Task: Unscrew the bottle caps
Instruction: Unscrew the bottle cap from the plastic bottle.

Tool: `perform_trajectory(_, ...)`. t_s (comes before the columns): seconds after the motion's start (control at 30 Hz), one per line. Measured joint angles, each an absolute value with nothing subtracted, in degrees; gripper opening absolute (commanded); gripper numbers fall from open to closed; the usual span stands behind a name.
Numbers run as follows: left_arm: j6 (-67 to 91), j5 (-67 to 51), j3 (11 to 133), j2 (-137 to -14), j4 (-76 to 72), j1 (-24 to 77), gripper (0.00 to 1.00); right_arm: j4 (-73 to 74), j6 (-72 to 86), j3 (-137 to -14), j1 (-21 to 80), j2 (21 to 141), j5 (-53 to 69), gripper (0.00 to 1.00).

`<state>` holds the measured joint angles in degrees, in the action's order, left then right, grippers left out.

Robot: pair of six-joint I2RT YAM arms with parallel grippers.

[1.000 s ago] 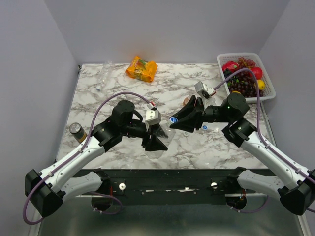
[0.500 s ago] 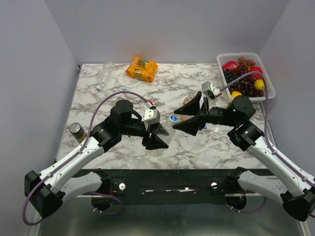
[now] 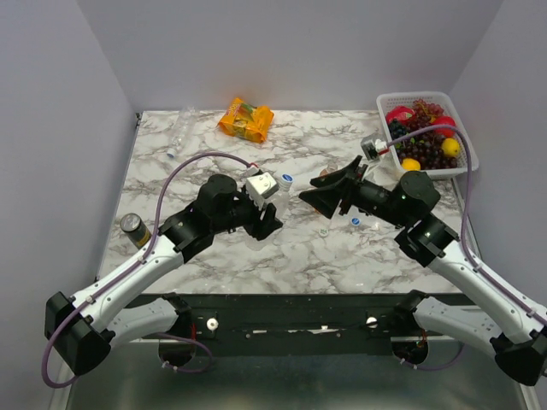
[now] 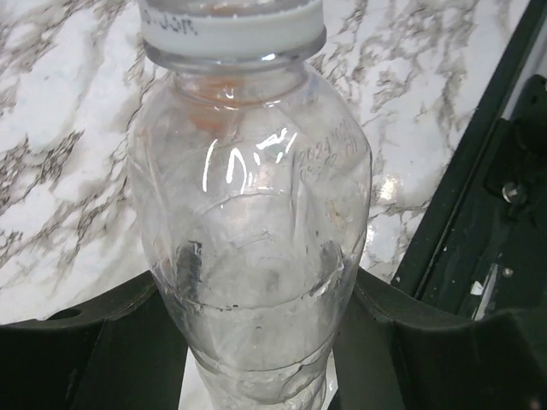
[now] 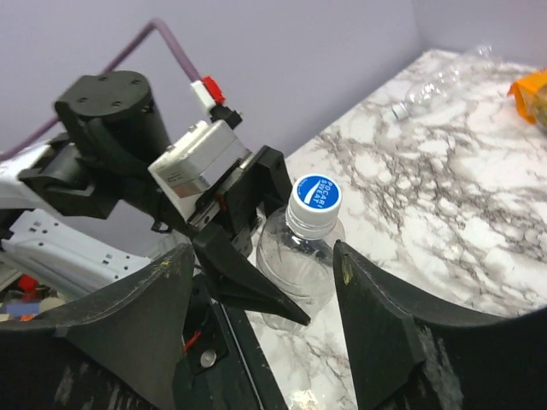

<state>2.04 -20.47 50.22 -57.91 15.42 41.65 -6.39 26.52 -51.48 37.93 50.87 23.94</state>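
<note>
A clear bottle (image 4: 256, 239) stands upright off the marble, and my left gripper (image 4: 256, 350) is shut on its lower body. Its blue bottle cap (image 5: 314, 195) sits on the neck. In the top view the same cap (image 3: 286, 180) shows just past my left gripper (image 3: 270, 220). My right gripper (image 5: 263, 256) is open, its fingers standing just short of the bottle without touching it. From above, the right gripper (image 3: 308, 190) is just right of the cap. A loose blue cap (image 3: 355, 221) and a pale one (image 3: 323, 231) lie on the table.
Another clear bottle (image 3: 178, 132) lies at the far left, next to an orange snack packet (image 3: 245, 118). A white basket (image 3: 466, 149) of fruit stands far right. A dark can (image 3: 132, 229) stands at the left edge.
My right gripper has let go of the blue cap and opened wide. My left gripper has carried the bottle away from the near edge and turned it.
</note>
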Motion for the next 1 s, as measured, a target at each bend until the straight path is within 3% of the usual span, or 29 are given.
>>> perform_trajectory(0.33, 1.98, -13.04, 50.76, -59.2, 17.39, 43.03, 0.32, -5.93, 29.56, -54.37, 42.92, 60.51, 15.05, 0.68)
perform_trajectory(1.0, 1.74, -10.87, 51.11, -60.58, 18.59, 44.75, 0.32, -3.46, 30.0, -56.29, 43.94, 64.97, 8.8, 0.67)
